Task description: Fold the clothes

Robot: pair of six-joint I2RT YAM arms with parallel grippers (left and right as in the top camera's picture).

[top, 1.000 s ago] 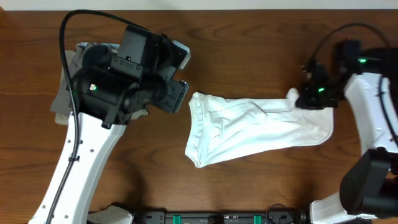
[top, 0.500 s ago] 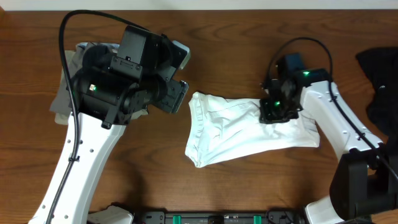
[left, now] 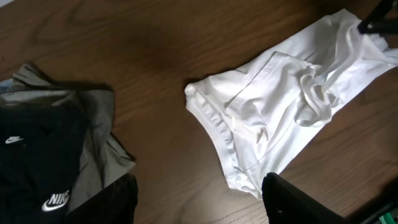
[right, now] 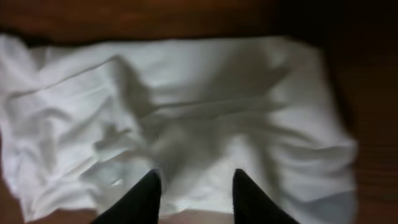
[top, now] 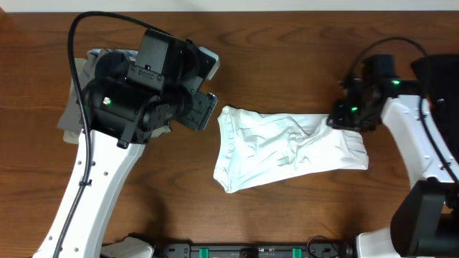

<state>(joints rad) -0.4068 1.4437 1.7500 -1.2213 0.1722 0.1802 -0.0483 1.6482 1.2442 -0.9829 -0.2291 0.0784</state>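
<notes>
Rumpled white T-shirt [top: 287,147], a long flat band at centre; black and grey garments [left: 37,162] at left.

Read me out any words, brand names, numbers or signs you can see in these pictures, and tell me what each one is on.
"NIKE": white print with a swoosh, on the black garment in the left wrist view.
Small white mark higher on the same black garment: too small to read.
White T-shirt: no readable print shows in any view.
Nothing else legible.
</notes>
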